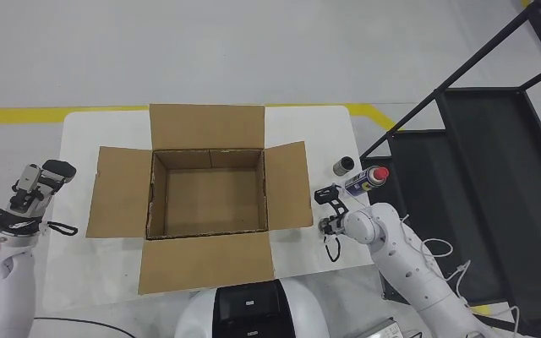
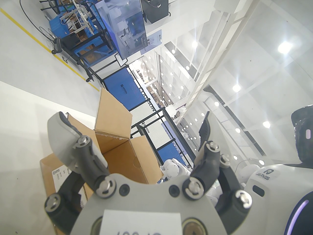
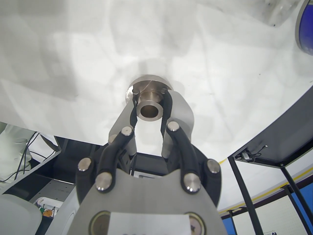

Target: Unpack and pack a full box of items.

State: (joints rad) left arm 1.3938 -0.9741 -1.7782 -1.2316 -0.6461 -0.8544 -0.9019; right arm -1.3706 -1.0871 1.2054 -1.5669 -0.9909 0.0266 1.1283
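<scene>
Four flaps stood spread outward around the box, which sat in the middle of the white table with its brown floor in plain sight from above. At 3 o'clock from the box, just off its right flap and near the table's edge, hung the right gripper. Seen from its wrist, the right gripper pinched a fitting, a short metal tube with a round flange. The black pads pressed on the tube's neck from either side, and the flange faced the white surface beyond.

At 2 o'clock from the box, near the table's right edge, a small dark cylinder stood upright. Just beside it a spray can with a red cap stood upright, cap on top.

At 9 o'clock, well apart from the box and at the table's left edge, was the left gripper. Its wrist view showed the left gripper with fingers spread wide and the box beyond them.
</scene>
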